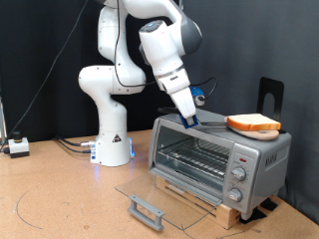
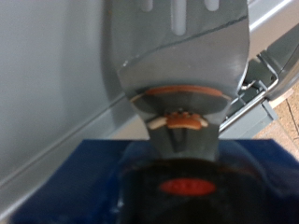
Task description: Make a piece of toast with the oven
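Note:
The silver-grey oven (image 1: pixel 214 159) stands on the table with its glass door (image 1: pixel 150 194) folded down flat and its wire rack (image 1: pixel 194 154) bare. The piece of toast (image 1: pixel 253 124) lies on the oven's roof, towards the exterior view's right. My gripper (image 1: pixel 189 117) hangs over the roof's other end, to the left of the toast. It is shut on a spatula's black handle (image 2: pixel 187 163). The spatula's slotted metal blade (image 2: pixel 177 47) (image 1: pixel 214 124) lies low over the grey roof (image 2: pixel 56 93) and points towards the toast. The toast is out of the wrist view.
The oven's knobs (image 1: pixel 239 171) sit on its right-hand panel. A wooden board (image 1: pixel 204 206) lies under the oven. A black stand (image 1: pixel 271 95) rises behind it. A small white box (image 1: pixel 15 146) with cables sits at the exterior view's far left. The robot base (image 1: pixel 110 149) is behind the open door.

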